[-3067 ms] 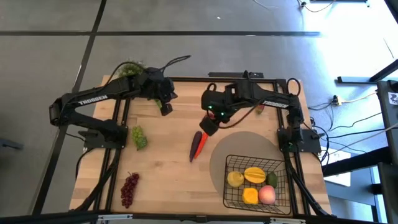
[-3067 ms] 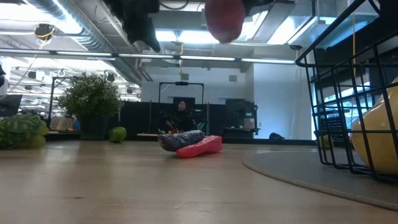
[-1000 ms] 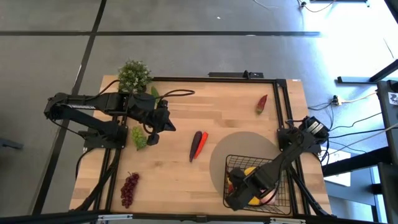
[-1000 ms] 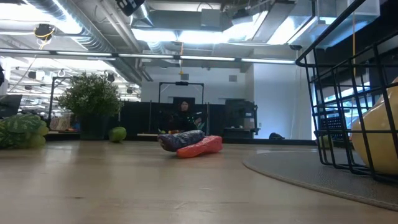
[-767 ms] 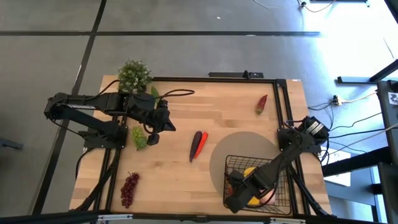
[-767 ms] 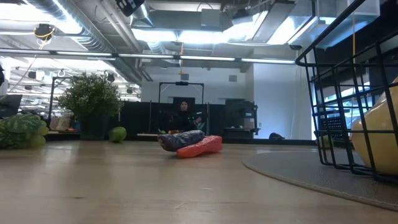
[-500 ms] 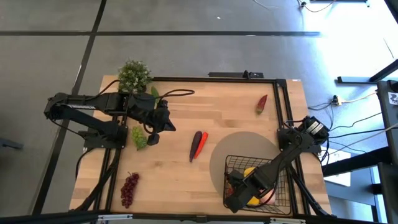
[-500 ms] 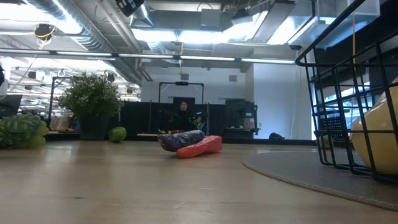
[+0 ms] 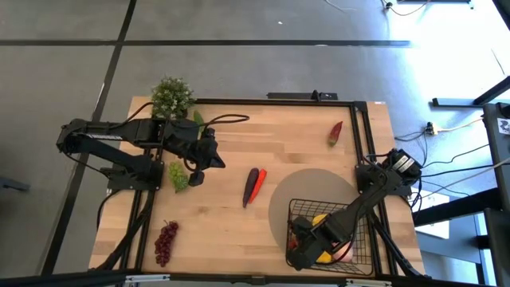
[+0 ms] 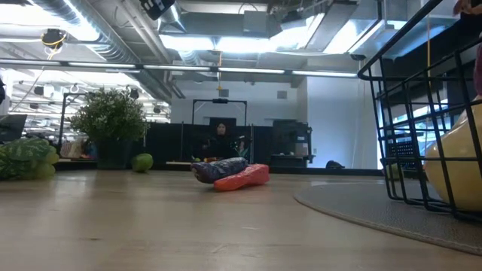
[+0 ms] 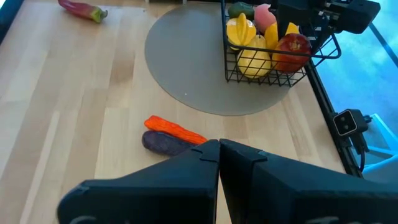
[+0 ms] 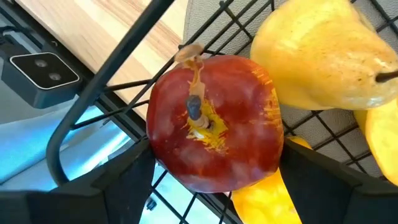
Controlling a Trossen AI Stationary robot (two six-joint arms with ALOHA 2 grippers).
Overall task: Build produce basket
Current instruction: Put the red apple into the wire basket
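Observation:
The black wire basket (image 9: 327, 201) stands on a grey round mat at the table's near right. A red apple (image 12: 214, 121) lies stem-up in its near left corner, against a yellow fruit (image 12: 323, 56) and the wire wall. My right gripper (image 12: 214, 160) points down into the basket, open, with a finger on either side of the apple. In the left wrist view the apple (image 11: 292, 50) sits among yellow fruit under that gripper. My left gripper (image 9: 209, 159) waits shut above the table's left half.
An orange carrot beside a purple vegetable (image 9: 253, 185) lies mid-table. A red chili (image 9: 335, 132) is at the far right, green grapes (image 9: 178, 176) and purple grapes (image 9: 165, 241) at the left. A potted plant (image 9: 171, 97) stands at the far left corner.
Three seconds ago my right gripper held the red apple above the table's middle. It has since gone to the near right and down into the basket. My left arm has moved toward the near side. Over the last second nothing has visibly moved.

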